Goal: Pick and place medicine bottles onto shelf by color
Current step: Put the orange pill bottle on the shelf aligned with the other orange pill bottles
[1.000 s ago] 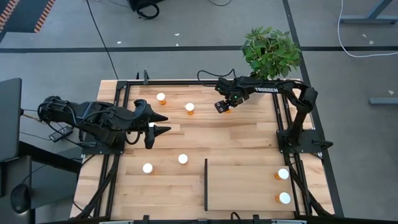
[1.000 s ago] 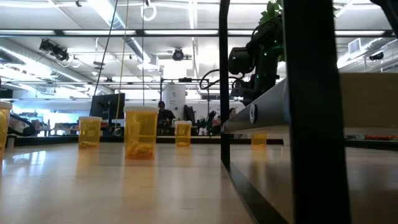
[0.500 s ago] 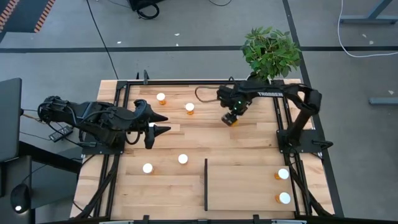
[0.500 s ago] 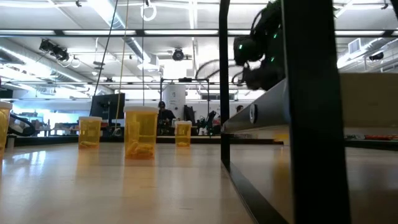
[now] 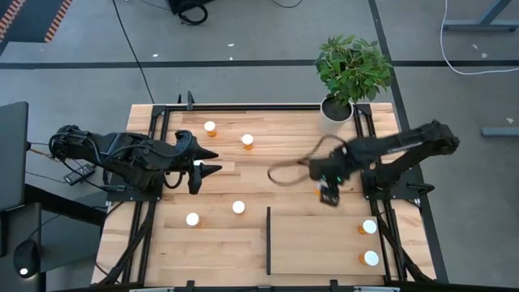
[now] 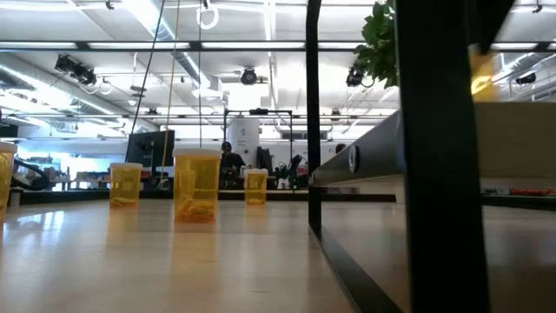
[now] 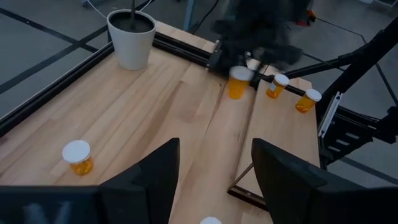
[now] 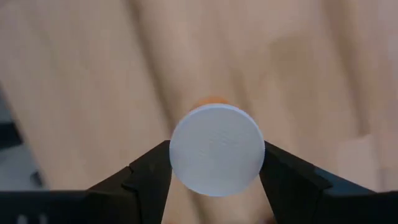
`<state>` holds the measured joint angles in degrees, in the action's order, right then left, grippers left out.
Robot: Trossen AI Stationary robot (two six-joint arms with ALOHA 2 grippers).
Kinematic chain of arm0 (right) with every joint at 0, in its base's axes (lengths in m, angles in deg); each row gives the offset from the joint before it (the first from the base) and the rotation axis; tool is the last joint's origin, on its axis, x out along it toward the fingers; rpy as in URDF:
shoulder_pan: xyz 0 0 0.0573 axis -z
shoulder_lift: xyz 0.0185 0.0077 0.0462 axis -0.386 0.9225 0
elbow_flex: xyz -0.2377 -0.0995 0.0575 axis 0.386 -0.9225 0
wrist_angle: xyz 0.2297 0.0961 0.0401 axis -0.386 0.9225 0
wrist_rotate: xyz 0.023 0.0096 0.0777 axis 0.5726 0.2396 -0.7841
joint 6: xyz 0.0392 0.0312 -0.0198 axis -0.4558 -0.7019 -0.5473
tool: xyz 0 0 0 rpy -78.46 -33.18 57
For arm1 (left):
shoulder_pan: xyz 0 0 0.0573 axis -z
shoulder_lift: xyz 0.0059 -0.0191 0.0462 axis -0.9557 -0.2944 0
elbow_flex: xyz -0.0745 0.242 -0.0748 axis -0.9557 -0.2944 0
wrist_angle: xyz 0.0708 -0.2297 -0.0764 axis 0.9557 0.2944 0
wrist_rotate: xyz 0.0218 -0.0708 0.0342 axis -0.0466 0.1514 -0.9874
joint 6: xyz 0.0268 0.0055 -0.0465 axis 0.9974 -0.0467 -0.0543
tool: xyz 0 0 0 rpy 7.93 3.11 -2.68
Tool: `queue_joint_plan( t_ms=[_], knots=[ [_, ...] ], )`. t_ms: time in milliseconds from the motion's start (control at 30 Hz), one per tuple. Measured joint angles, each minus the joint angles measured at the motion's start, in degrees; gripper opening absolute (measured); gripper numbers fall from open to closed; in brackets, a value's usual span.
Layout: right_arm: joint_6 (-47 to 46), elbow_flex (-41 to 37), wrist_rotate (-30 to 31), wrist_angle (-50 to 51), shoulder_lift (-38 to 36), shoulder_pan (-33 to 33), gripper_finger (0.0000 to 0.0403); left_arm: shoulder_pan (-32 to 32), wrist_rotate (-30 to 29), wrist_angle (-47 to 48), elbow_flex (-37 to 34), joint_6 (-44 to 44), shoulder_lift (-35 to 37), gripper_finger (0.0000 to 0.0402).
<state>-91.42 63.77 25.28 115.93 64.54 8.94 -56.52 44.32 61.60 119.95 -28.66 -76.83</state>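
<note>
bare shelf [image 5: 316, 243] middle, two bottles [image 5: 369, 227] at edge

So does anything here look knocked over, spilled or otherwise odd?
Nothing stands out. The loose medicine bottles on the table stand upright, two already sit on the shelf, and the right gripper carries one bottle squarely between its fingers.

From above I see the right gripper [image 5: 328, 193] smeared by motion, hiding the bottle [image 8: 216, 149] it carries. In my left wrist view the right arm [image 7: 255, 31] is a dark blur. The shelf [image 6: 512, 130] blocks the low view's right side.
</note>
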Motion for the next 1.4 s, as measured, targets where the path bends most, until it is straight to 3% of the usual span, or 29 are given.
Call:
queue_joint_plan(
  t_ms=[233,433,867,1400],
  knots=[
    [-17.03,0.00,2.67,0.48,0.02,-21.21,0.0232,0.00,0.00,-0.06,-0.01,-0.04,0.01,0.0203],
    [-26.26,-1.25,5.53,-0.38,0.02,-30.70,0.0232,0.00,-0.02,-0.08,0.00,-0.04,0.00,0.0200],
    [-31.50,-9.89,4.39,-8.59,0.09,-35.88,0.0232,0.00,0.00,-0.09,0.00,-0.50,0.00,0.0197],
    [-31.89,-17.02,5.31,-14.51,0.06,-35.89,0.0232,0.00,0.01,-0.08,-0.01,-1.65,0.01,0.0198]
  ],
)
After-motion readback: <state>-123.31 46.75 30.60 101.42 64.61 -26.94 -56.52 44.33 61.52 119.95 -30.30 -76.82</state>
